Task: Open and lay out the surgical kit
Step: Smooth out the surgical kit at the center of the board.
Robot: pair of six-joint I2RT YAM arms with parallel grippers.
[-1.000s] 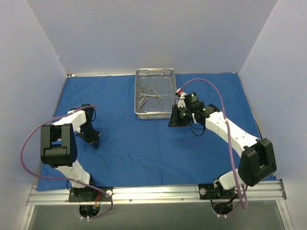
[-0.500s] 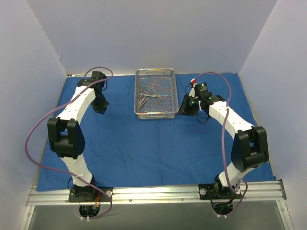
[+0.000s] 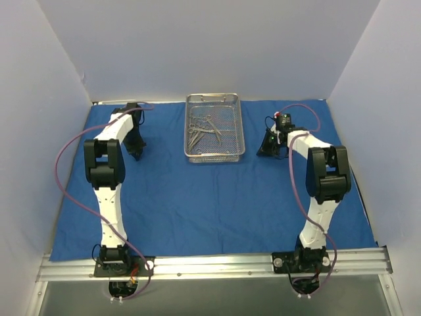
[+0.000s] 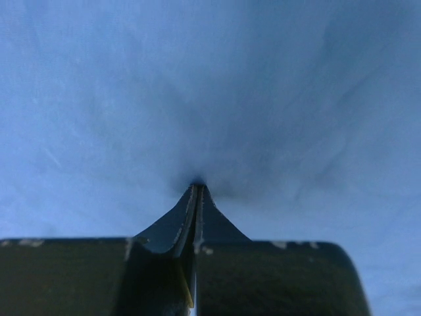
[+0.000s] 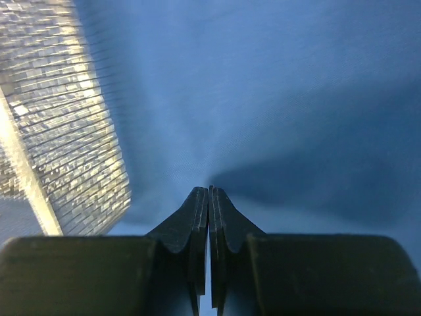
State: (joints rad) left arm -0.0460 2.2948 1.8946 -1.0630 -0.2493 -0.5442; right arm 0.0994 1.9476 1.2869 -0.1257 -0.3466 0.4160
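- My left arm [image 3: 105, 164] reaches far over the royal-blue cloth wrap [image 3: 197, 197], which is spread flat on the table and covers almost all of it. A purple cable [image 3: 58, 172] hangs in a loop beside the arm.
- My left hand [image 3: 136, 150] is down at the cloth, left of the tray and well apart from it. From above it is only a small dark shape, and its fingers are not to be made out there.
- In the left wrist view my left hand [image 4: 197, 187] is clenched, its two fingers pressed together with the tips at the cloth. Soft creases run toward the tips, but I cannot tell if a fold is caught between them. The picture is blurred there.
- The silver wire-mesh tray [image 3: 214, 158] stands on the far middle part of the cloth. The thin silver instruments [image 3: 202, 128] lie inside it in one loose group, and I can make out several of them.
- My right hand [image 3: 266, 149] is low over the cloth, just beside the right wall of the tray.
- In the right wrist view my right hand [image 5: 209, 191] is also clenched, with nothing visible between the fingers. The mesh wall of the tray [image 5: 72, 131] is at the left, cut off by the edge, and its inside is hidden.
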